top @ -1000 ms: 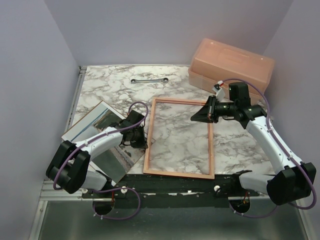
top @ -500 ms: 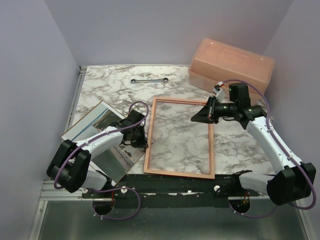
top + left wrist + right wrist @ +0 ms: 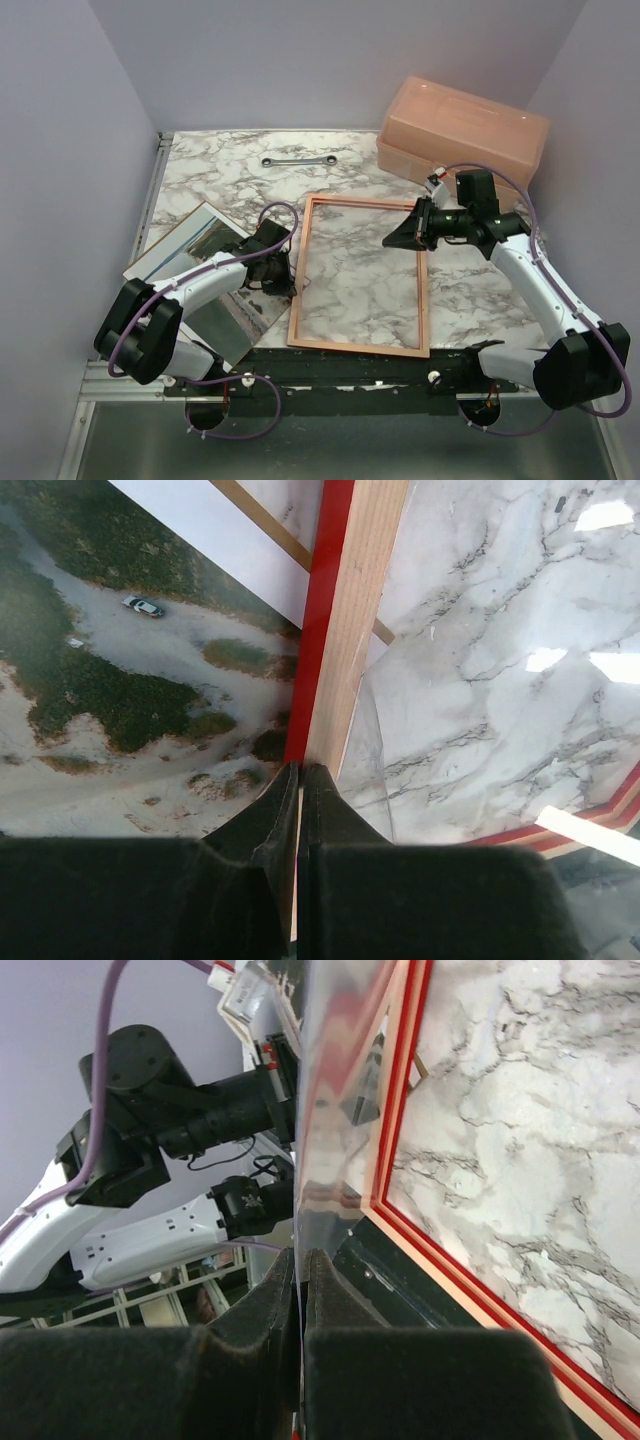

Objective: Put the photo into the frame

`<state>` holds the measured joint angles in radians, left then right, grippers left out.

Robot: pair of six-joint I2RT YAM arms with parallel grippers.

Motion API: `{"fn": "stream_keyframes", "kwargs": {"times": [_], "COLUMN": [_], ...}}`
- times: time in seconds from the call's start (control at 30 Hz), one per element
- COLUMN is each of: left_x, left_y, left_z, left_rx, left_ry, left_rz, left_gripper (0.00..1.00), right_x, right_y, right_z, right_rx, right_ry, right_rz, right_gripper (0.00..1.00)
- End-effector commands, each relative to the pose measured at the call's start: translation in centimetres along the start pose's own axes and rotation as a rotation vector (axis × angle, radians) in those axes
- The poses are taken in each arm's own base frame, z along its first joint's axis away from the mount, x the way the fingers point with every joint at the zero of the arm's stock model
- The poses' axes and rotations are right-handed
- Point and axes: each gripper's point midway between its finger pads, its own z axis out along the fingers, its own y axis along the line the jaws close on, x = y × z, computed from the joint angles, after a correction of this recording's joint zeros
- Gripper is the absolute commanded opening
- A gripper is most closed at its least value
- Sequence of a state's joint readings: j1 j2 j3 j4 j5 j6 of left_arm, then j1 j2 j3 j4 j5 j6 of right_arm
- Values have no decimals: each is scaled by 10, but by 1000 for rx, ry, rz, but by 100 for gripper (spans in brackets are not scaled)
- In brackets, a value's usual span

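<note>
Two grips were held: left claw (image 3: 300, 770) on thin red wooden frame (image 3: 360, 580), right claw (image 3: 298, 1255) on clear pane (image 3: 335, 1110). Level lifting was advised.

Clear pane (image 3: 330, 1130) lower edge hidden between right claw (image 3: 300, 1255) fingers; photo (image 3: 120, 680) cropped left.

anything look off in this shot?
Two things. The frame lies back side up with its left rail overlapping the photo, which sits skewed on the left of the marble table, not in the opening. A wrench lies at the back and has no part in framing.
</note>
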<state>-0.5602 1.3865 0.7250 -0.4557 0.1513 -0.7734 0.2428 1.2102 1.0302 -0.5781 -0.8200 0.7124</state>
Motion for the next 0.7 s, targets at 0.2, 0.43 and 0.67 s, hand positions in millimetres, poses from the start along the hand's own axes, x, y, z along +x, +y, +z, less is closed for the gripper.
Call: {"fn": "stream_keyframes", "kwargs": {"times": [0.2,0.43,0.67], "left_x": [19,20,20], "left_y": [47,48,47], "left_z": [14,14,14], "left_rx": [-182,-184,-183], "left_ry": [51,53,53], "left_rz": [17,16,15], "left_gripper": [4,4,4], "right_x": [12,4,-7], "right_y": [-20,-35,-42], "right_z": [-1,-6,-12], "right_rx": [53,156,237], "right_ry": [-1,-38,-55], "right_rz": [-11,-70,-126], "right_gripper": [0,0,0]}}
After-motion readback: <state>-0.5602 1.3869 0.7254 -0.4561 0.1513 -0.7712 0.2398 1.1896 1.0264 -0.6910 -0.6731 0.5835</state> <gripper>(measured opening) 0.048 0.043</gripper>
